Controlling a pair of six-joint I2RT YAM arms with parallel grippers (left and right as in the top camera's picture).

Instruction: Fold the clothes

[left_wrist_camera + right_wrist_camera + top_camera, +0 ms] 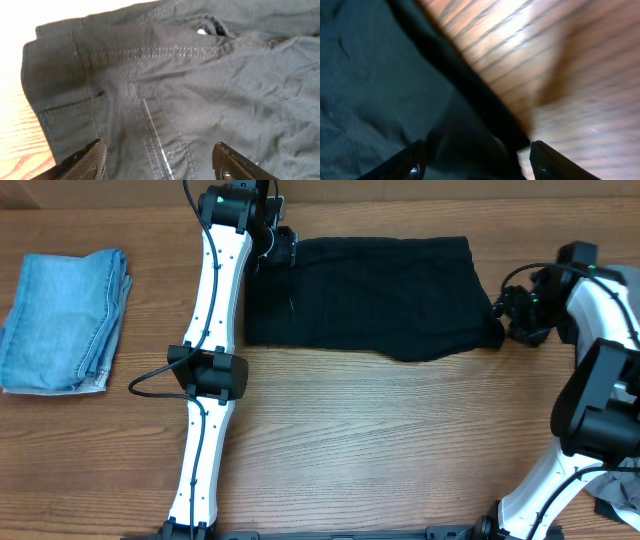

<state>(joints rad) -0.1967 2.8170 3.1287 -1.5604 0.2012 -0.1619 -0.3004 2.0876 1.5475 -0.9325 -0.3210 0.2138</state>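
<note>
A black pair of trousers (370, 295) lies partly folded at the back middle of the wooden table. My left gripper (280, 248) hovers over its left end, jaws open, over the waistband and seams (160, 100). My right gripper (510, 315) is at the garment's right edge, jaws open, with the dark cloth edge (470, 110) between and under the fingers. A folded blue denim garment (65, 320) lies at the far left.
The wooden table top (400, 440) stretches in front of the trousers. A grey piece of cloth (620, 505) shows at the lower right corner. The left arm (210, 370) runs down the table between the denim and the trousers.
</note>
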